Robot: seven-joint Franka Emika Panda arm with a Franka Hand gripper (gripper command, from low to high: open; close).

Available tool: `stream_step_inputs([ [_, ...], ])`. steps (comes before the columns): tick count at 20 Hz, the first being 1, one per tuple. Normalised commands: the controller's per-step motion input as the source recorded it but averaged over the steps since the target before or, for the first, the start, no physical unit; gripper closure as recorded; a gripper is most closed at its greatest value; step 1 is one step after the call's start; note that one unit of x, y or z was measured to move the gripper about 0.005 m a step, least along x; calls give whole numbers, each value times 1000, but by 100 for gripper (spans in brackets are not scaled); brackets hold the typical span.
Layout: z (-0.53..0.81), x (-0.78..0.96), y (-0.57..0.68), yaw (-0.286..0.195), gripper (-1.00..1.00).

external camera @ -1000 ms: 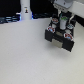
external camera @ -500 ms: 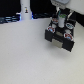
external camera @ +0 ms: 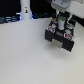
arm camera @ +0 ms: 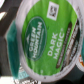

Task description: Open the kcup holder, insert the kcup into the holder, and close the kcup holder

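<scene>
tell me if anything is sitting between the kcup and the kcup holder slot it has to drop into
Nothing visible does. In the exterior view the gripper hangs directly over the kcup holder, with only open space between them. The wrist view is filled by the kcup lid, so the slot underneath is hidden.

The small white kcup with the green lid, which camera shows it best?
The wrist view: the small white kcup with the green lid fills the picture, its Green Mountain Dark Magic label readable. The exterior view shows only a tiny green-topped speck above the black boxy kcup holder.
</scene>
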Motion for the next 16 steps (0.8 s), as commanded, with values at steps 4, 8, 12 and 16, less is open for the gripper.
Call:
stream_step_inputs([
  [4,-3,-85,-2,0,100],
  [8,256,-289,-18,-32,100],
  [12,-60,-93,-29,-12,100],
  [16,-155,12,-20,4,100],
])
